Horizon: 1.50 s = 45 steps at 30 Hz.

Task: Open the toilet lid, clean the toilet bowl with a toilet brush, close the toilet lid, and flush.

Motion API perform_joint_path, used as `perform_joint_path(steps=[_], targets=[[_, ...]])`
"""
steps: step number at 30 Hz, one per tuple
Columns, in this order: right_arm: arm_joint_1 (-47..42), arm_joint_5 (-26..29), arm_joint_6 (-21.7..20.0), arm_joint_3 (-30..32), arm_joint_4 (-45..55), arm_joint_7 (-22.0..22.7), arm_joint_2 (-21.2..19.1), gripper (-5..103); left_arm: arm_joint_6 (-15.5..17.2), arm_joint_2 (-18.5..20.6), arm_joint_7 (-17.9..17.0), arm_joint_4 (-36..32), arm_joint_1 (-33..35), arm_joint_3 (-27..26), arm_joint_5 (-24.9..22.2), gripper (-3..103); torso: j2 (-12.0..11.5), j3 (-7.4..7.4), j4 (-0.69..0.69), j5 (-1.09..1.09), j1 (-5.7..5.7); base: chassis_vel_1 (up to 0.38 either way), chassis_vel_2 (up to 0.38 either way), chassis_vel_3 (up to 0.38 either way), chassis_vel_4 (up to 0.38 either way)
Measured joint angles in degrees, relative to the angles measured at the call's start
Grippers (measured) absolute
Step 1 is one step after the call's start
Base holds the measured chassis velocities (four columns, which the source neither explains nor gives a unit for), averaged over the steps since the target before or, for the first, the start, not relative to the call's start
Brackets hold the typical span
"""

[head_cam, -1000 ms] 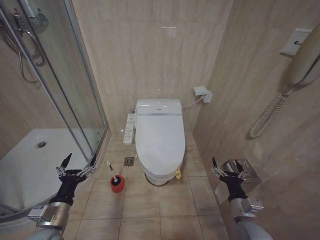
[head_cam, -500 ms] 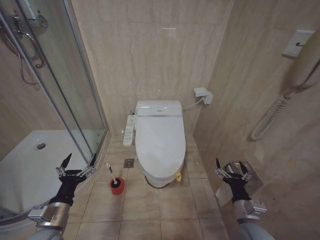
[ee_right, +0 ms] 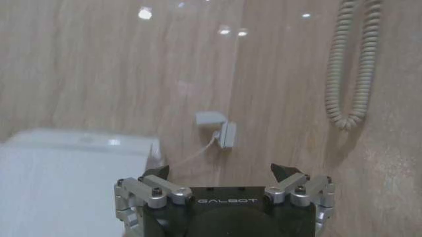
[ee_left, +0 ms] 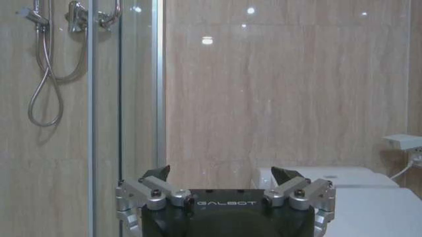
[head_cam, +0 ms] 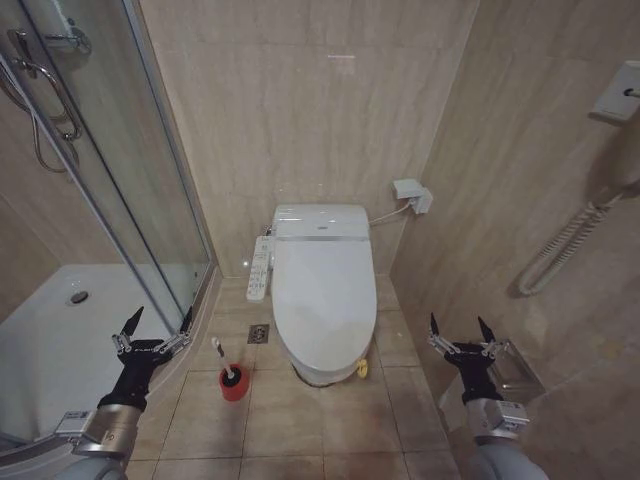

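Both arms low, lid down, brush parked.

Nearest you: left gripper (head_cam: 155, 331) w/ jaws apart over the floor by the shower tray (head_cam: 50, 340); right gripper (head_cam: 459, 334) jaws apart too, near the right wall. Btwn them, toilet brush (head_cam: 226, 364) stands in its red cup (head_cam: 233, 383), just left of the toilet bowl (head_cam: 322, 372). Toilet lid (head_cam: 322, 298) lies shut over it.
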Motion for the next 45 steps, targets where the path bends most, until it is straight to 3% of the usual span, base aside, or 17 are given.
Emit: perform_joint_path(steps=[12, 20, 25, 45], targets=[[0.0, -5.8, -3.0, -6.5, -5.0, -0.2, -5.3, 100, 0.0, 0.0, 0.0, 0.0, 0.0, 0.0, 0.0, 100, 0.0, 0.01, 0.02, 0.01, 0.03, 0.002, -0.006, -0.003, 0.004], [0.8, -11.2, -1.4, -11.6, -12.9, -0.4, -9.0, 100, 0.0, 0.0, 0.0, 0.0, 0.0, 0.0, 0.0, 100, 0.0, 0.01, 0.01, 0.01, 0.03, 0.0, 0.0, 0.0, 0.0], [2.0, -13.2, -0.4, -13.2, -17.8, -0.7, -9.3, 100, 0.0, 0.0, 0.0, 0.0, 0.0, 0.0, 0.0, 100, 0.0, 0.01, 0.01, 0.01, 0.03, 0.0, 0.0, 0.0, 0.0], [9.8, -11.5, 2.7, -20.5, -31.1, -0.4, -6.5, 100, 0.0, 0.0, 0.0, 0.0, 0.0, 0.0, 0.0, 100, 0.0, 0.01, 0.01, 0.0, 0.03, 0.0, 0.0, 0.0, 0.0]])
